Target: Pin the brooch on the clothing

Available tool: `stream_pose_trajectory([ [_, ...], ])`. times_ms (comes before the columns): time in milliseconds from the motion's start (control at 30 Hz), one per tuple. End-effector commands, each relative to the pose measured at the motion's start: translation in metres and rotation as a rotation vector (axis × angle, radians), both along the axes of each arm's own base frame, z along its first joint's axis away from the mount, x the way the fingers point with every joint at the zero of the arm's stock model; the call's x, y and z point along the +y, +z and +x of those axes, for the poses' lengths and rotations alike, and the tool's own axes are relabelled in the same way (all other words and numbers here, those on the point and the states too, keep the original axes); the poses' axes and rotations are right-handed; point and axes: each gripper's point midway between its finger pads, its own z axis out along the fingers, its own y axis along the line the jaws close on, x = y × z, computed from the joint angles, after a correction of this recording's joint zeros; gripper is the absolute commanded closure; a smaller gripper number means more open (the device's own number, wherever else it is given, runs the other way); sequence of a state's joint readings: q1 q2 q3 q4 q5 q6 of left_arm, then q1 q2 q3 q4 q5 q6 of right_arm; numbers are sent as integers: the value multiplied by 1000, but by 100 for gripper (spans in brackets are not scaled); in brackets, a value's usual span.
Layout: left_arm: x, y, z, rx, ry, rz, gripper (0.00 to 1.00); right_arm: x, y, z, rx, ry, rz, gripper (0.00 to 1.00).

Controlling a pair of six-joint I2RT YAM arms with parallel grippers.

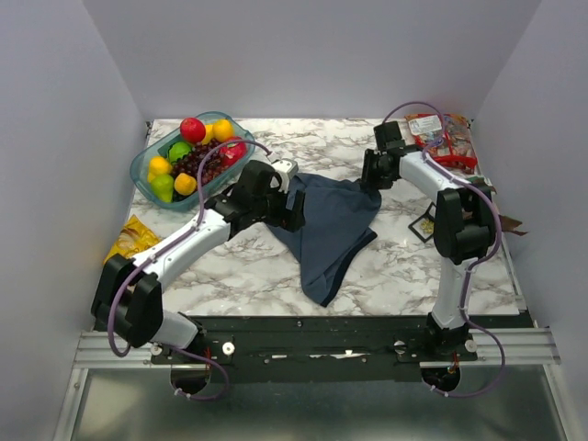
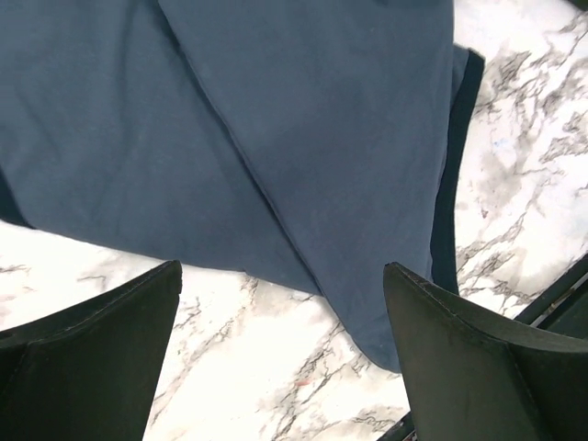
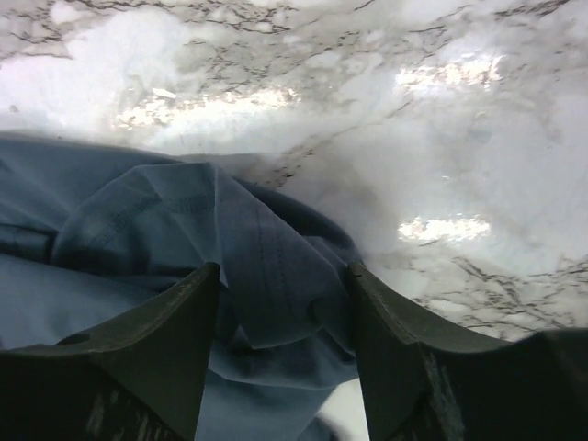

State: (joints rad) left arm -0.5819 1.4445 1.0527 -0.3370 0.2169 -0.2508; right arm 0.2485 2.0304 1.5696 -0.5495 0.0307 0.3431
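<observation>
My right gripper (image 3: 283, 276) straddles a bunched corner of the tank top (image 1: 326, 230) on the marble table (image 1: 386, 266), pinching or not I cannot tell, my left gripper (image 2: 282, 268) is spread, so I must squeeze firmly before pulling.

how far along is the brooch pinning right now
Done: nothing pinned; the clothing lies crumpled, no brooch visible on it. In hand: right end effector straddles a bunched edge, grip unclear; left end effector hovers open over it. Left: spread it, fetch the brooch, pin it.
</observation>
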Motion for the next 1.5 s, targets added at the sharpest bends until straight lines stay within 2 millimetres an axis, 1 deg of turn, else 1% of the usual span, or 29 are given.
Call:
stream_pose_trajectory([
  [0,18,52,9,-183,55,-37,1,17,7,-13,39,54,101,65],
  [67,30,70,15,-249,100,-53,1,23,24,-16,9,83,141,97],
  [167,72,108,26,-374,232,-81,1,48,72,-23,-85,147,239,99],
  [233,123,136,33,-487,404,-63,1,80,106,-38,-150,221,266,99],
  [267,141,145,33,-528,465,-53,1,94,135,-48,-205,256,280,99],
  [300,168,157,28,-592,560,-28,1,127,155,-67,-239,329,295,99],
  [333,189,166,29,-637,635,-19,1,145,168,-80,-259,362,314,99],
  [367,201,172,25,-668,675,-10,1,163,191,-98,-303,407,342,99],
  [400,214,183,18,-715,716,4,1,203,201,-133,-310,512,374,99],
  [433,228,184,16,-737,776,25,1,225,212,-153,-332,564,409,100],
  [467,242,186,12,-752,823,49,1,245,216,-174,-334,624,431,99],
  [500,251,191,8,-773,859,60,1,278,218,-217,-317,728,455,99],
  [567,270,191,3,-787,931,108,1,306,213,-256,-282,800,496,99],
  [633,281,194,-1,-798,971,122,1,337,211,-310,-237,909,571,97],
  [700,285,195,0,-799,981,116,1,349,206,-347,-203,985,587,59],
  [733,284,194,1,-797,979,109,1,347,209,-355,-197,989,588,45],
  [767,281,194,2,-791,963,90,1,342,205,-361,-188,991,580,17],
  [800,278,193,4,-787,948,81,1,335,204,-363,-183,983,580,9],
  [833,274,191,5,-779,934,71,1,320,226,-361,-230,928,609,5],
  [867,269,191,8,-771,916,41,1,309,225,-357,-252,895,594,0],
  [933,252,185,14,-749,840,-4,1,281,210,-342,-307,804,514,0],
  [967,245,183,16,-736,811,-25,1,263,221,-338,-347,765,520,0],
  [1000,230,174,23,-694,743,-55,1,244,197,-324,-327,701,469,0],
  [1067,212,166,29,-646,675,-76,1,221,188,-313,-297,626,489,0],
  [1100,202,162,32,-620,640,-84,1,204,174,-292,-278,554,471,0],
  [1133,189,150,37,-569,591,-81,1,190,151,-287,-236,517,438,0],
  [1200,164,126,43,-488,511,-62,1,162,125,-264,-217,413,363,0],
  [1300,122,102,39,-396,359,-22,1,120,74,-240,-144,269,231,0],
  [1467,79,47,39,-188,209,26,1,83,14,-231,-29,157,106,1],
])
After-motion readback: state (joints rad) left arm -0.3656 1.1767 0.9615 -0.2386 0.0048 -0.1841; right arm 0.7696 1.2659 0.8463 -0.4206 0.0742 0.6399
